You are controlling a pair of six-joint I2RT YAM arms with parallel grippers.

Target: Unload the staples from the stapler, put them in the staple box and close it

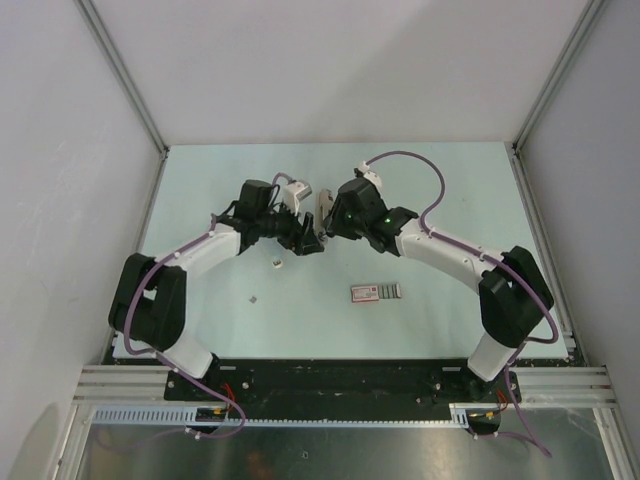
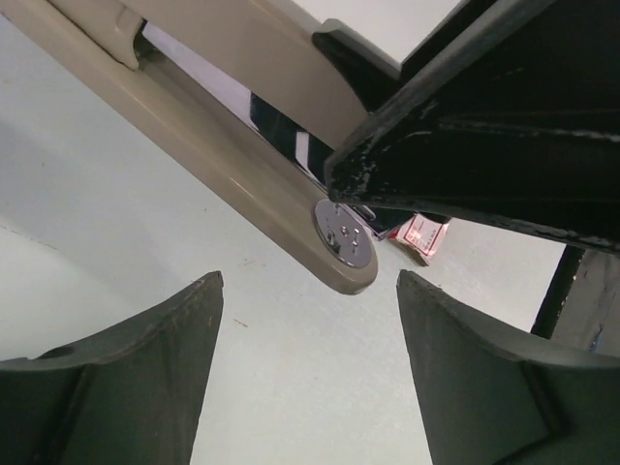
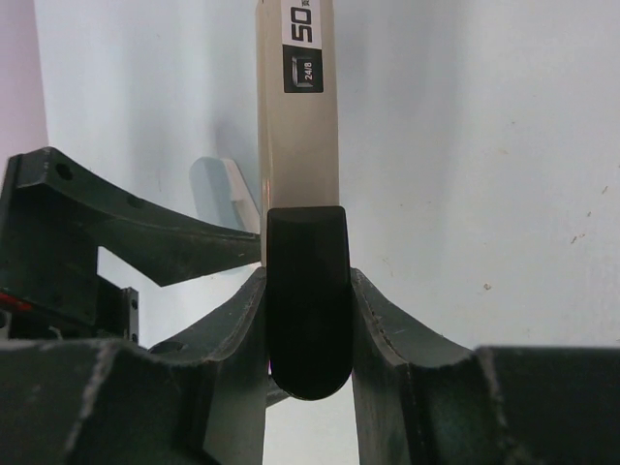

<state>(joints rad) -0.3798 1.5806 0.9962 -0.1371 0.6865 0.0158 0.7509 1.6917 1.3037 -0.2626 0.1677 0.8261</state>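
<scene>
The stapler is in the middle of the table between my two arms, held up off the surface. In the right wrist view its beige arm bears a "50" label and its black end is clamped between my fingers. My right gripper is shut on it. In the left wrist view the stapler's beige underside with the round metal anvil plate hangs just beyond my open, empty left gripper. The right gripper's black body fills the upper right of that view.
A flat red-and-white box lies on the table near the right arm; it also shows in the left wrist view. Two small pale bits lie on the table near the left arm. White walls enclose the table.
</scene>
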